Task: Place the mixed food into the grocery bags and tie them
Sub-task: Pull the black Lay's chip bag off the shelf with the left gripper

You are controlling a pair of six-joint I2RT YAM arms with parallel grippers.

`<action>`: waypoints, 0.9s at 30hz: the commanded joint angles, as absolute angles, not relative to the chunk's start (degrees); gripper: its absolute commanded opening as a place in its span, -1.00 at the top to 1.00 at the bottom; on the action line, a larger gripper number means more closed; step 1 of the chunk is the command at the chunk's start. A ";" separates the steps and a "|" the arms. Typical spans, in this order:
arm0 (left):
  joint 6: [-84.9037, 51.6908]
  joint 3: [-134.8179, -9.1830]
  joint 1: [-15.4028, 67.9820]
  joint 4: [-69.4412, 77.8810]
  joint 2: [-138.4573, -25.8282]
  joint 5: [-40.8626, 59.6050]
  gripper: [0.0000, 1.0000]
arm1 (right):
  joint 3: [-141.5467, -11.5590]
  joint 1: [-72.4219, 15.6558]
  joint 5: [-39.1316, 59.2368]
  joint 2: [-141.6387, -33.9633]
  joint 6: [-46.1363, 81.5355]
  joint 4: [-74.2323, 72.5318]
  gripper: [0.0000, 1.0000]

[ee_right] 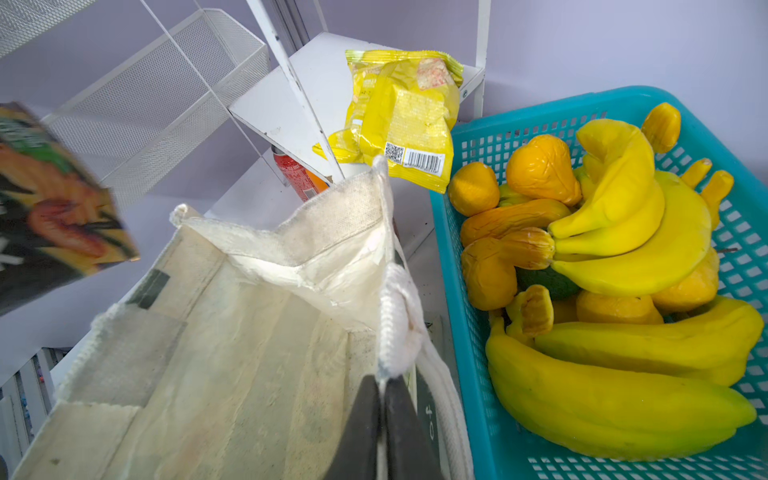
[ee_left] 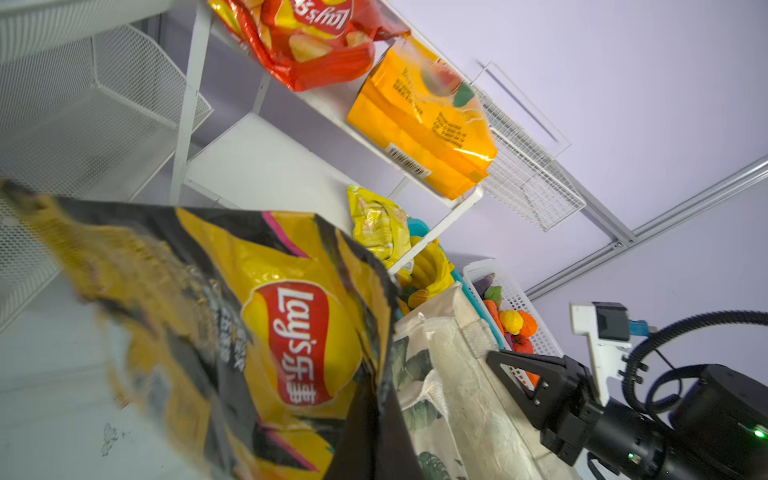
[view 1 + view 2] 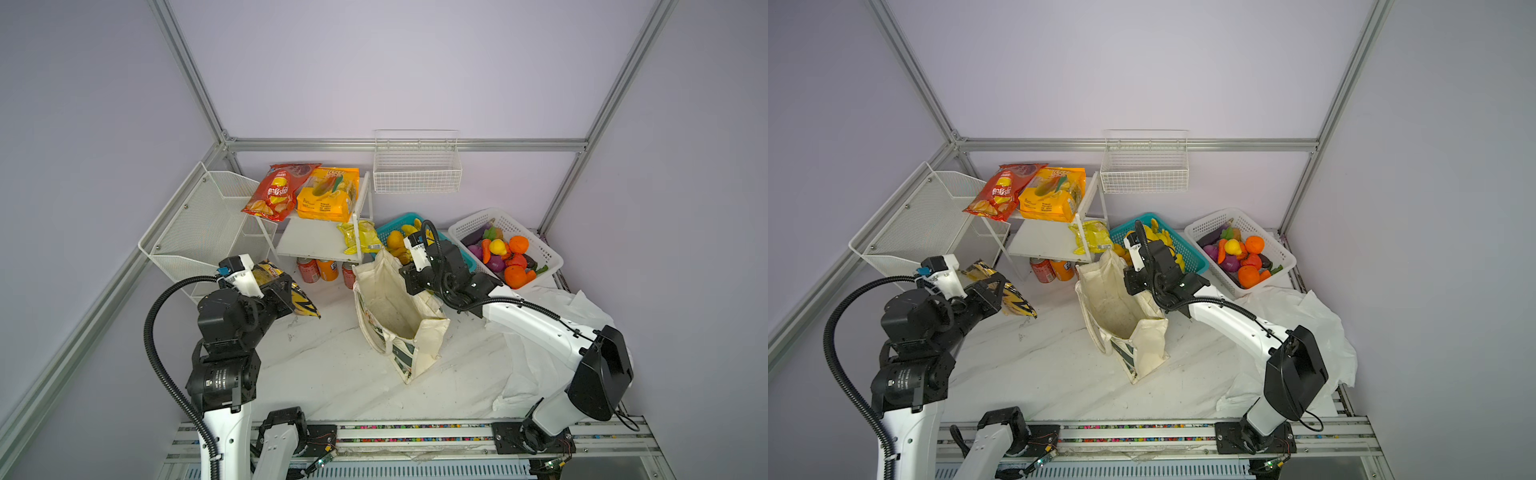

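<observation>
- My left tool [image 3: 287, 291] is clamped shut on the black chip bag [image 2: 291, 332], pinching it by one edge. The bag hangs in the air over the counter [image 3: 324, 374], near the canvas tote [image 3: 395, 316] but not above its mouth.
- My right tool [image 1: 381, 390] is closed narrow on the tote's rim, where the woven handle is stitched on, and it holds that wall up so the mouth gapes.
- Step in hand, as I judge it: carrying the first snack across to drop it in. What I can see of the tote's inside looks empty.
- The next move calls for swinging the bag over the opening, tipping a narrow end down, and letting go only once it is between the walls.
- The chip bag is glossy, puffy foil that crinkles and may slip. The tote is coarse, limp cloth that I expect would sag if released.
- Farther out, smooth, rubbery-looking bananas [image 1: 615, 232] lie in the perforated teal basket [image 1: 469, 374], just beside the tote. A crumpled yellow snack packet [image 1: 403, 116] sits on the shelf [image 1: 286, 104].
- The thin white plastic bag [image 3: 590, 309] lies rumpled on the counter beneath my right arm, untied.
</observation>
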State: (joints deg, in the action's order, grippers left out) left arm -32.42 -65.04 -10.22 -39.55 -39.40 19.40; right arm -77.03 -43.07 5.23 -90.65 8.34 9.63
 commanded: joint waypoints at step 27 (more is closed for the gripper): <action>-66.99 -82.54 -3.32 -9.90 -47.16 40.42 1.00 | -81.19 -39.82 8.09 -91.67 8.11 10.87 0.53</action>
